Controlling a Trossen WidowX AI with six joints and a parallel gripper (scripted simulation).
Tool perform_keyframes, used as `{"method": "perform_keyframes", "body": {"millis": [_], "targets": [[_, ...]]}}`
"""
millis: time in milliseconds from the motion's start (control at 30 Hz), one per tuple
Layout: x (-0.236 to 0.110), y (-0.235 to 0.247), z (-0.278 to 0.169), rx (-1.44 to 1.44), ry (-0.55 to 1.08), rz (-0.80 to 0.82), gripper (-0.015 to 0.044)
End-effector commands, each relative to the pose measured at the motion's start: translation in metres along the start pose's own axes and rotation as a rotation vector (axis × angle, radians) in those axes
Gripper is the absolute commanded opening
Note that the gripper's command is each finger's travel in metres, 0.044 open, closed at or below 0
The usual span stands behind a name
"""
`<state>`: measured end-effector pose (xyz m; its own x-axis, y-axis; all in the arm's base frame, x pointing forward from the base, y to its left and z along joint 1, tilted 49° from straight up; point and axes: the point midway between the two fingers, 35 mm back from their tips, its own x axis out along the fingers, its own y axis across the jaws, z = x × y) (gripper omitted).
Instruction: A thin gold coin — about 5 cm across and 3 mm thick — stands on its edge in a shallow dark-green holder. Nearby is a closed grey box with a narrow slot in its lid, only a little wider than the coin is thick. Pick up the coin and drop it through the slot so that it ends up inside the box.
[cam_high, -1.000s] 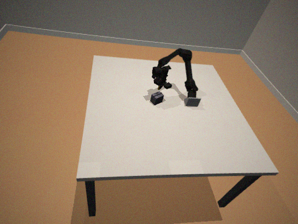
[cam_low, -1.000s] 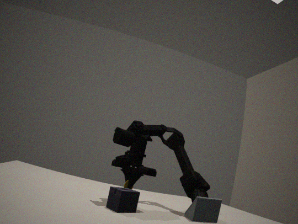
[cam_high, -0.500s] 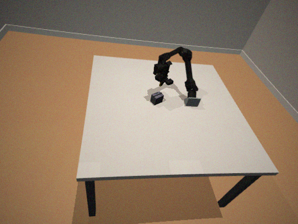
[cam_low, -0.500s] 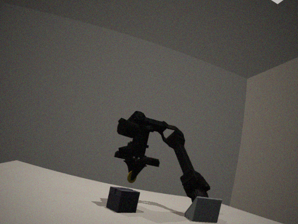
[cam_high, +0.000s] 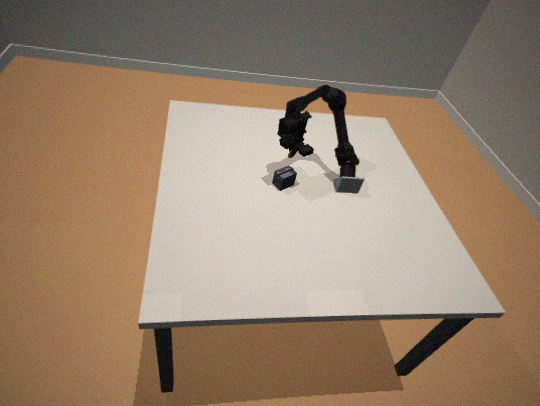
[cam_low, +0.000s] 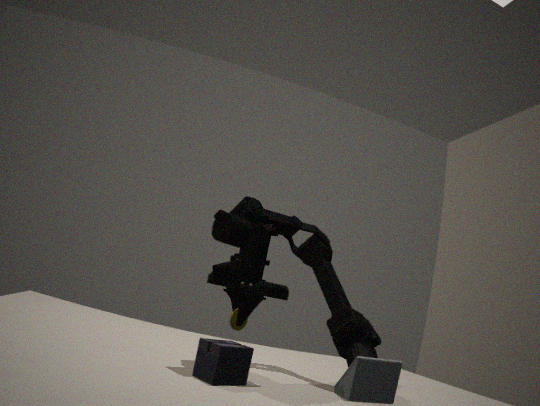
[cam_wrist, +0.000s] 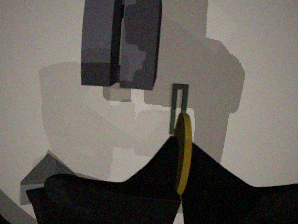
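Note:
The gold coin (cam_wrist: 185, 150) (cam_low: 234, 320) (cam_high: 290, 154) is upright and edge-on in the wrist view, held between the fingertips. My gripper (cam_wrist: 177, 142) (cam_low: 241, 320) is shut on it and hangs above table height, above the box's top in the exterior view. The dark-green holder (cam_wrist: 173, 115) shows as a narrow empty frame on the table, beyond the coin in the wrist view, its near end hidden. The closed grey box (cam_wrist: 142, 45) (cam_high: 284, 179) (cam_low: 234, 364) stands at the upper left in the wrist view, its slot running roughly up and down there. The coin is apart from the box.
The white table (cam_high: 250, 250) (cam_low: 100, 345) carries everything. A grey wedge-shaped block (cam_high: 349, 185) (cam_low: 372, 380) stands beside the arm's base, right of the box in the top and exterior views. Shadows of the arm fall around the box and holder.

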<state>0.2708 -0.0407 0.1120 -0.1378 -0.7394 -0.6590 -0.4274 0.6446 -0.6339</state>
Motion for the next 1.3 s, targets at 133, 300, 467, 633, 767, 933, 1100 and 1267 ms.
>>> {"method": "perform_keyframes", "body": {"millis": [133,300,467,633,767,933,1100,1267], "targets": [[-0.002,0.010,0.017,0.008,-0.005,0.005,0.0000],[-0.002,0.017,0.028,0.009,-0.005,0.005,0.0000],[-0.002,0.025,0.038,0.009,-0.006,0.006,0.0000],[-0.002,0.033,0.048,0.009,-0.006,0.006,0.0000],[-0.002,0.040,0.056,0.010,-0.006,0.006,0.0000],[-0.001,0.048,0.066,0.010,-0.006,0.005,0.0000],[0.000,0.048,0.064,0.003,-0.004,0.002,0.0000],[0.000,0.047,0.063,0.001,-0.003,0.001,0.0000]]}}
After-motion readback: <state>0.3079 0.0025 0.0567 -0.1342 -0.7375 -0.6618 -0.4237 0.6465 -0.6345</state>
